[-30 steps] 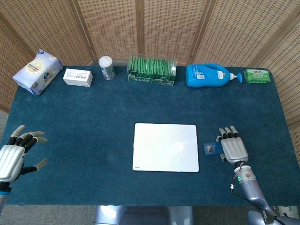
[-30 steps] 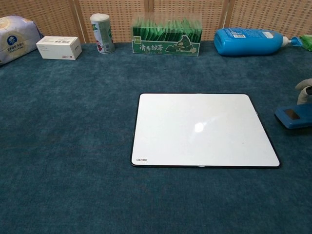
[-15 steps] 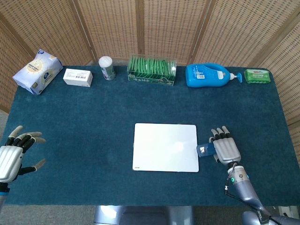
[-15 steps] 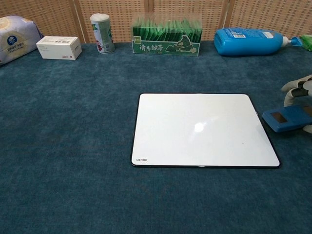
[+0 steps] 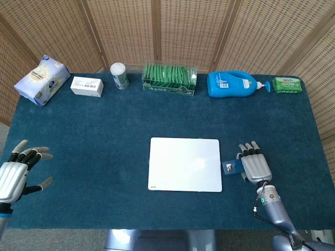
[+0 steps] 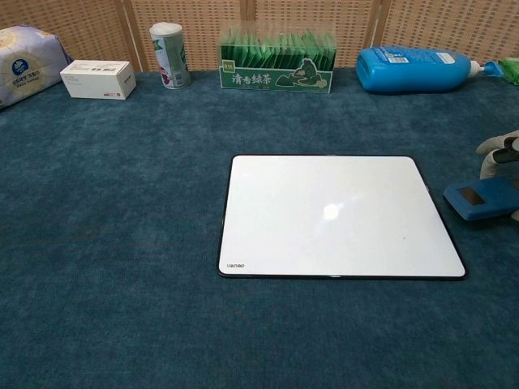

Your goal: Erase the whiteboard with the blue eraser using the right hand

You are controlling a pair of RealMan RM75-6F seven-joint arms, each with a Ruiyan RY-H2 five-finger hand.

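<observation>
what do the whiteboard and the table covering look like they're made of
Whiteboard: apparently a glossy coated panel, since a light glare spot reflects near its middle, with a thin dark rim. Table covering: looks like dark teal felt or short-pile fabric, matte and faintly mottled, with no shine.

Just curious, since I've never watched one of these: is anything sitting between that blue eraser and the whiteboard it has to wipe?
Nothing visible. The blue eraser, held by the right hand, sits just right of the whiteboard, with only bare tablecloth between them.

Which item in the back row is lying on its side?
The blue pump bottle, nozzle pointing right. The white canister beside the boxes stands upright.
</observation>
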